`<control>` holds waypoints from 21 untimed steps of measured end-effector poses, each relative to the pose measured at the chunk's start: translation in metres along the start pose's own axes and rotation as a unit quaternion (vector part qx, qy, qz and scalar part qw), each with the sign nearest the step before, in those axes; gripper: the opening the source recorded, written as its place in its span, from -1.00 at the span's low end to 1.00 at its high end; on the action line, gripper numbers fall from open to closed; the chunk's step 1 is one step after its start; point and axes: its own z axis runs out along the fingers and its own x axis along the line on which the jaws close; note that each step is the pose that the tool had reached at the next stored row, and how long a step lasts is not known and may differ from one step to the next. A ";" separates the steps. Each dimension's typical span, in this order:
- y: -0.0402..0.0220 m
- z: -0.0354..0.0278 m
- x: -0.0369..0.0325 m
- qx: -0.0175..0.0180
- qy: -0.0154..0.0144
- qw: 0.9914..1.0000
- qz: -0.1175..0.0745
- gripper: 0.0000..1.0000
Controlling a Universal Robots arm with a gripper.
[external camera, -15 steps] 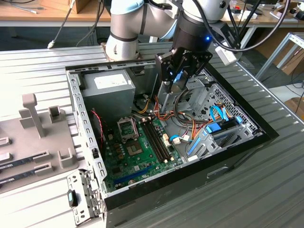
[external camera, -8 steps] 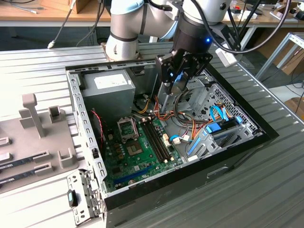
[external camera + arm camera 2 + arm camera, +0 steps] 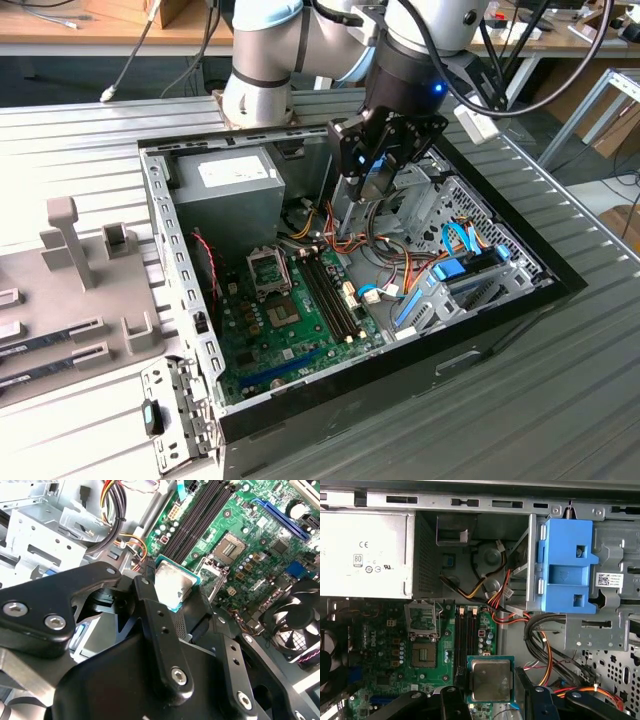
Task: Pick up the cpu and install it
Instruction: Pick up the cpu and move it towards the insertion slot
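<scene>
Both fingers of our gripper (image 3: 491, 696) pinch the chip (image 3: 491, 679) by its edges over the board (image 3: 380, 680); we fear it could twist and miss the socket (image 3: 423, 656)

The exterior view stands outside the computer case (image 3: 165, 230), well back, looking obliquely down — nearly the whole case and part of the arm (image 3: 265, 75) in frame. The first wrist view faces straight down into it; the second wrist view slants past the gripper (image 3: 172, 594), closer. Both wrist views share the cpu (image 3: 490, 680) (image 3: 174, 580) and motherboard (image 3: 380, 650) (image 3: 260, 530).
</scene>
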 end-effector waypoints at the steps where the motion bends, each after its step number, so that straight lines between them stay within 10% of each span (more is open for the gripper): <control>1: -0.0002 0.0002 0.0000 0.000 0.000 1.000 0.000 -0.06; 21: -0.0061 0.0058 0.0003 0.000 0.000 1.000 0.000 -0.06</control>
